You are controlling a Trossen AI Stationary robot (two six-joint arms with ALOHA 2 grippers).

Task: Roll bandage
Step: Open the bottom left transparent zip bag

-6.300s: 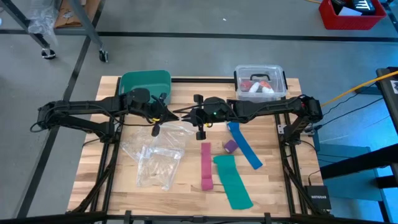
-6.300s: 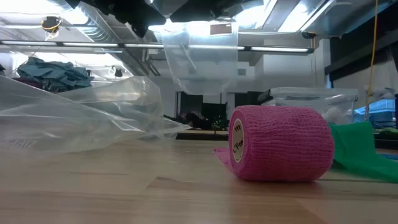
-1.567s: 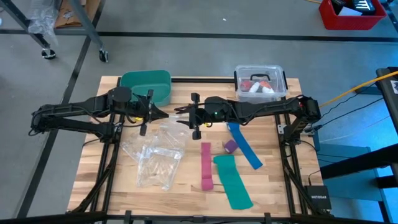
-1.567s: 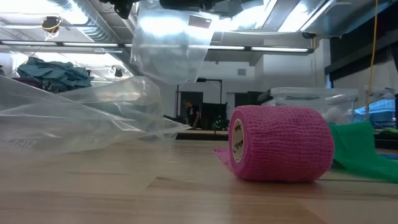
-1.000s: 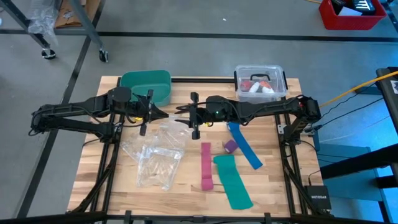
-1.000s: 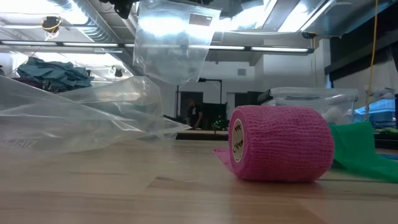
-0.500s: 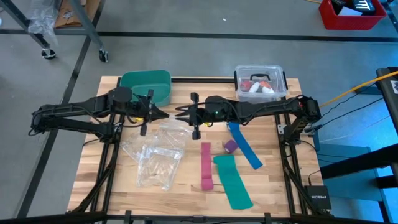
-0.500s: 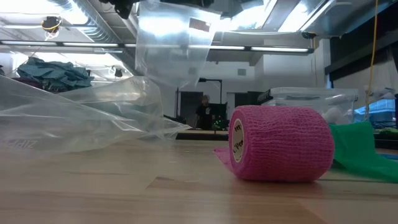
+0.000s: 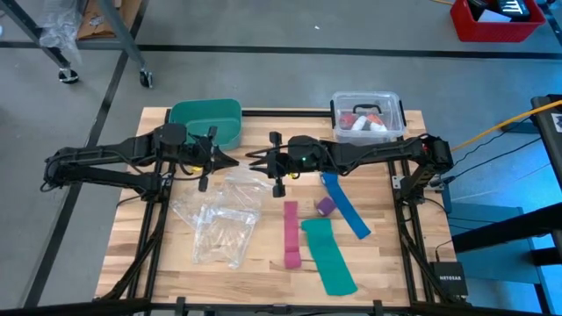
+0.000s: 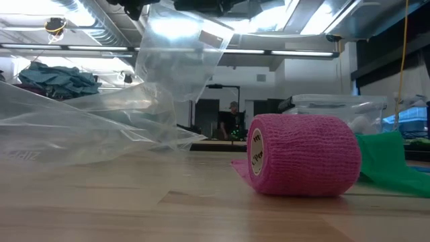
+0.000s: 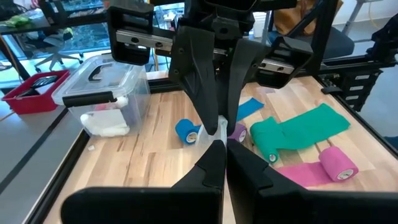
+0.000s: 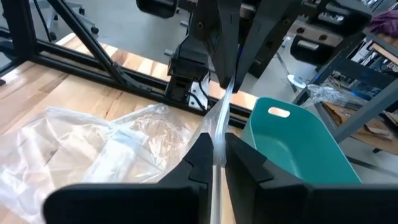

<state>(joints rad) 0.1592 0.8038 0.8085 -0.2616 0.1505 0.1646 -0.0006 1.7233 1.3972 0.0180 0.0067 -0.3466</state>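
We see both hands pinching one clear plastic bag (image 10: pixel 178 57) above the bench (image 9: pixel 176 263).
The left hand (image 9: pixel 230 161) and right hand (image 9: pixel 255 161), fingers closed on the bag, meet just beside the green bin (image 9: pixel 206 120). The bandage (image 9: pixel 326 206), a stubby purple roll, lies well apart from the bin, touching the blue strip (image 9: pixel 344 204).

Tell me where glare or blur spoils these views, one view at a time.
Low view: ceiling lights glare through the hanging plastic bag, washing it white; the pink roll is sharp, the room behind soft. High view: even light, with only faint sheen on the bags lying on the table. Left wrist view: the near fingers are sharp. Right wrist view: the green bin is clear.
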